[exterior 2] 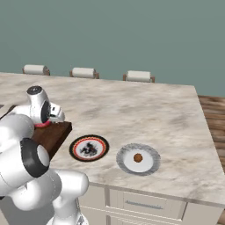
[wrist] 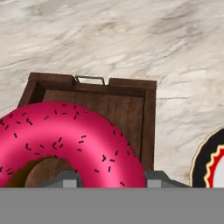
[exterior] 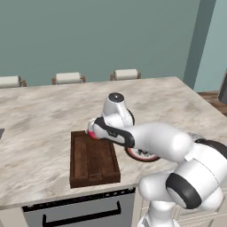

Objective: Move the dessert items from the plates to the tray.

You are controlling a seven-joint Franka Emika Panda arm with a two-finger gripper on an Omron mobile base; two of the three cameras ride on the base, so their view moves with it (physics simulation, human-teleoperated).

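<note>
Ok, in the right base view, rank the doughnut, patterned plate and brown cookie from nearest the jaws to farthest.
1. Pink doughnut, held in the gripper above the tray.
2. Patterned plate, on the counter just right of the tray.
3. Brown cookie, on the pale plate, farthest right.

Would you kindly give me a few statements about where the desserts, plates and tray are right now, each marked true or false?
1. The end effector holds the pink doughnut above the wooden tray. True.
2. The small brown pastry lies in the tray. False: it sits on the pale plate.
3. The patterned plate carries no dessert. True.
4. The tray stands on the floor. False: it rests on the marble counter, near its front edge.
5. The pale plate lies between the tray and the patterned plate. False: the patterned plate is the middle one.
</note>
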